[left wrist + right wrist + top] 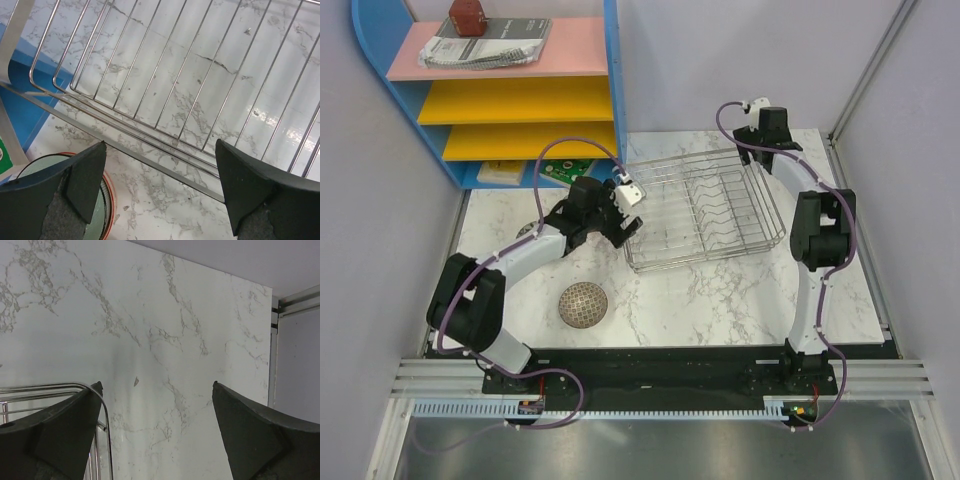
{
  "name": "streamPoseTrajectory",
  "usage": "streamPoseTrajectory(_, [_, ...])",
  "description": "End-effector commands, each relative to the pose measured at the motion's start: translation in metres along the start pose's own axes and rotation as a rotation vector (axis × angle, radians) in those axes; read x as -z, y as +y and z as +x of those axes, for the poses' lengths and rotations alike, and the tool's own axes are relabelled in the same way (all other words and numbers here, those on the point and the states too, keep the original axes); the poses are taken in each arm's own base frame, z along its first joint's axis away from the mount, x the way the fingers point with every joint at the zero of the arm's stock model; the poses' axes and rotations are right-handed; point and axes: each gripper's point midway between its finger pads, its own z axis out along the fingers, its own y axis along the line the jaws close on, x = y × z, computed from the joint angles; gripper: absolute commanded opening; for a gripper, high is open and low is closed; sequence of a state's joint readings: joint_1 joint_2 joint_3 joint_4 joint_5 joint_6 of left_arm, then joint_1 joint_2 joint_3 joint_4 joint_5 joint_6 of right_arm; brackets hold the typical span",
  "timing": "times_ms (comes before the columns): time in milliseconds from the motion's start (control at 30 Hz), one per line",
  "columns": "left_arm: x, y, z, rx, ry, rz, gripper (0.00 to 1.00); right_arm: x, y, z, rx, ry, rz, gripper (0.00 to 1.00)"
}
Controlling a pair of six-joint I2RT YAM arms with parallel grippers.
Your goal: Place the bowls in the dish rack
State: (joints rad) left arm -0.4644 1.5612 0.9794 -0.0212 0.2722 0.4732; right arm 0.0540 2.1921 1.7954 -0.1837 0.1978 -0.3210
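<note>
The chrome wire dish rack (705, 205) stands at the table's back middle with nothing in it. A beige mesh-patterned bowl (583, 303) lies upside down in front of the rack's left end. My left gripper (623, 215) is open and empty at the rack's left end. In the left wrist view the gripper (160, 172) hangs over the rack's rim (150, 95). A bowl with a red rim and pale green inside (106, 210) lies by its left finger. My right gripper (757, 122) is open and empty beyond the rack's back right corner (95, 390). The other bowls are hidden.
A blue shelf unit (510, 90) with pink and yellow shelves stands at the back left, holding a notebook and a red object. A green board (560, 170) lies at its foot. A round edge (527, 228) shows beside the left arm. Walls close in behind and right.
</note>
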Motion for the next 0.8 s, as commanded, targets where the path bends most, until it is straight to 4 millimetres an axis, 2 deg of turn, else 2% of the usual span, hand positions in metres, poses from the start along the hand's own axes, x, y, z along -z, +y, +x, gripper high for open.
streamPoseTrajectory(0, [0.006,-0.037,0.006,-0.067,0.03,0.108,0.95,-0.004,-0.026,-0.039,-0.057,-0.09,0.075,0.98])
streamPoseTrajectory(100, [0.007,-0.055,0.008,-0.092,0.043,0.153,0.95,-0.006,-0.029,-0.047,-0.047,-0.102,0.082,0.98])
streamPoseTrajectory(400, [0.015,-0.108,0.007,-0.16,0.066,0.302,0.95,-0.016,-0.033,-0.046,-0.029,-0.098,0.099,0.98])
streamPoseTrajectory(767, [0.026,-0.189,0.003,-0.302,0.079,0.504,0.94,-0.019,-0.03,-0.055,-0.048,-0.125,0.073,0.98])
